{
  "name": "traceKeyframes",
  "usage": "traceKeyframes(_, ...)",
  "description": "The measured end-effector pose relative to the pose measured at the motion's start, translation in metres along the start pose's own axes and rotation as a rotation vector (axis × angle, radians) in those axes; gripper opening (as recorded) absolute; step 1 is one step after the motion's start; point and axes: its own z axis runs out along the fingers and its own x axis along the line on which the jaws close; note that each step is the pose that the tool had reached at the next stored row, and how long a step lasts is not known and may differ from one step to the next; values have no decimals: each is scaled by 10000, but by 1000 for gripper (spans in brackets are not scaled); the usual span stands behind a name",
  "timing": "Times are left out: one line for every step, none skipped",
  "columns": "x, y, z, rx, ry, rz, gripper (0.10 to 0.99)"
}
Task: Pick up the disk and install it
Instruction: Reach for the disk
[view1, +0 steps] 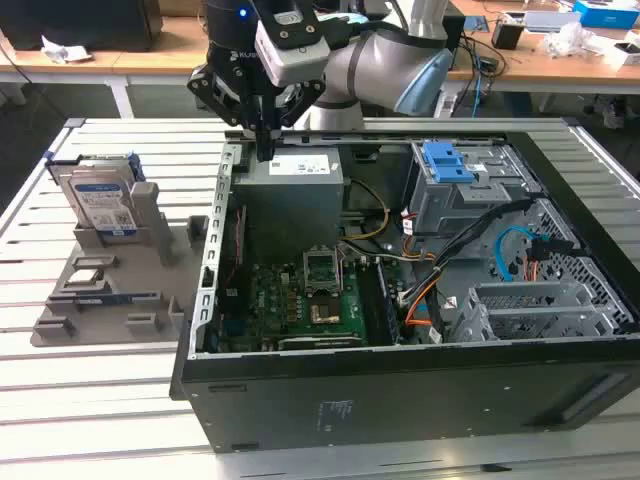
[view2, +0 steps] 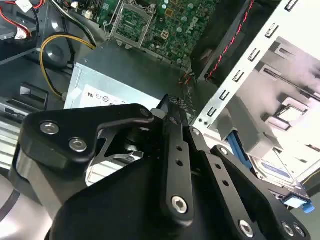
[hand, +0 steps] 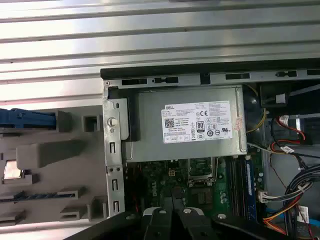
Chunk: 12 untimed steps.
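Observation:
The disk (view1: 101, 199), silver with a white-and-blue label and blue side rails, stands upright in a grey holder (view1: 105, 290) at the exterior view's left, outside the computer case. It also shows in the second wrist view as the disk (view2: 272, 167). In the first wrist view, the disk's blue rail (hand: 27, 118) sits at the picture's edge. My gripper (view1: 265, 152) hangs over the case's back-left corner, above the power supply (view1: 300, 172), well to the right of the disk. Its black fingers are shut with nothing between them, in both wrist views: gripper (view2: 170, 101), gripper (hand: 176, 191).
The open computer case (view1: 215, 250) lies on a slatted metal table (view1: 100, 400). Inside are the motherboard (view1: 305, 295), loose cables (view1: 440, 270) and a drive bay with a blue latch (view1: 447, 161). The grey holder has several vacant slots. A cluttered wooden desk (view1: 560, 50) stands behind.

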Motion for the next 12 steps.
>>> traceKeyframes(47,-3,-1,1,0,0,106)
traceKeyframes(130,-10,-4,0,0,0,106)
traceKeyframes(182,-13,-5,1,0,-1,106)
traceKeyframes(204,-15,-5,0,-1,0,106)
traceKeyframes(230,-17,-6,0,0,0,106)
traceKeyframes(259,-19,-7,0,-1,1,106)
traceKeyframes(282,-21,-7,0,-1,0,106)
traceKeyframes(317,-24,-9,1,0,-1,106)
traceKeyframes(338,-25,-9,0,0,-1,106)
traceKeyframes(363,-27,-10,0,-1,1,106)
traceKeyframes(380,-28,-10,0,0,0,106)
traceKeyframes(398,-30,-11,0,-1,0,106)
